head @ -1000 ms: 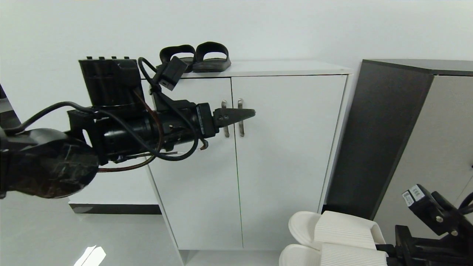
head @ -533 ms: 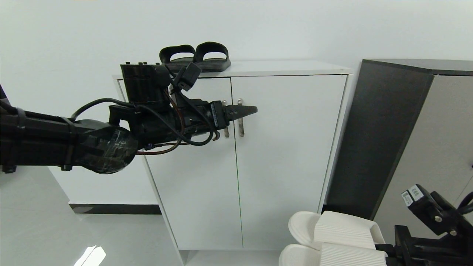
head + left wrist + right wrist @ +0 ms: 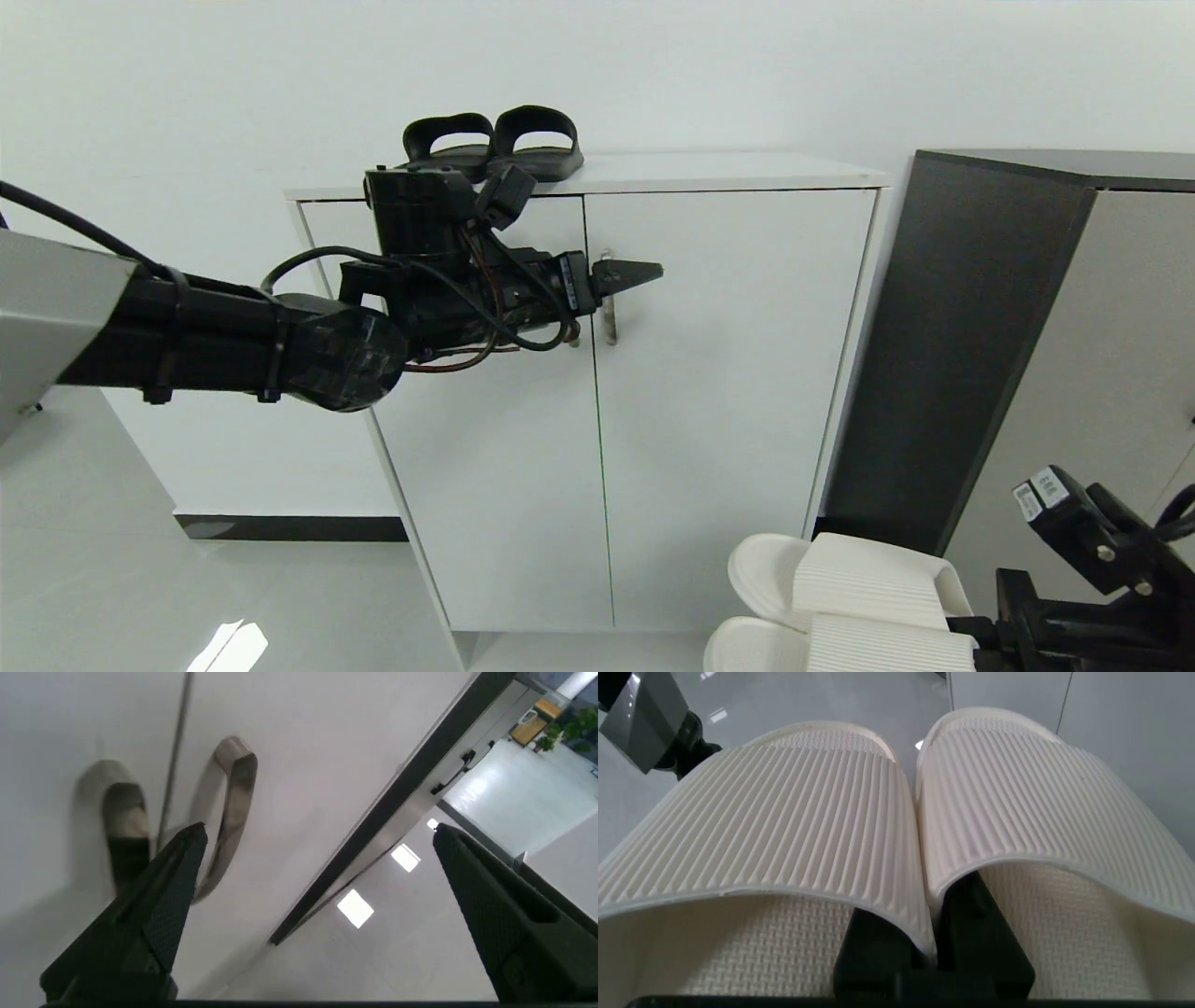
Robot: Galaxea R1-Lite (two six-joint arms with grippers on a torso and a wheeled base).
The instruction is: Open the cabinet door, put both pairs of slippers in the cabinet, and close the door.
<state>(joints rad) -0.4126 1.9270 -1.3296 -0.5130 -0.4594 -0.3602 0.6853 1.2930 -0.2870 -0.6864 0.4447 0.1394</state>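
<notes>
A white cabinet stands with both doors shut, two metal handles at the middle seam. A black pair of slippers rests on its top. My left gripper is at handle height right in front of the doors. In the left wrist view it is open, and the handle nearer the gap shows just inside one fingertip; contact cannot be told. Low at the right, my right gripper is shut on the adjoining straps of the white pair of slippers.
A dark grey cabinet stands close to the white one's right side. The white wall with a dark base stands at the left. The glossy grey floor lies open at the lower left.
My left arm has stretched forward, carrying its gripper slightly right and up, closer to the door handles. The right arm and the white slippers have kept still.
</notes>
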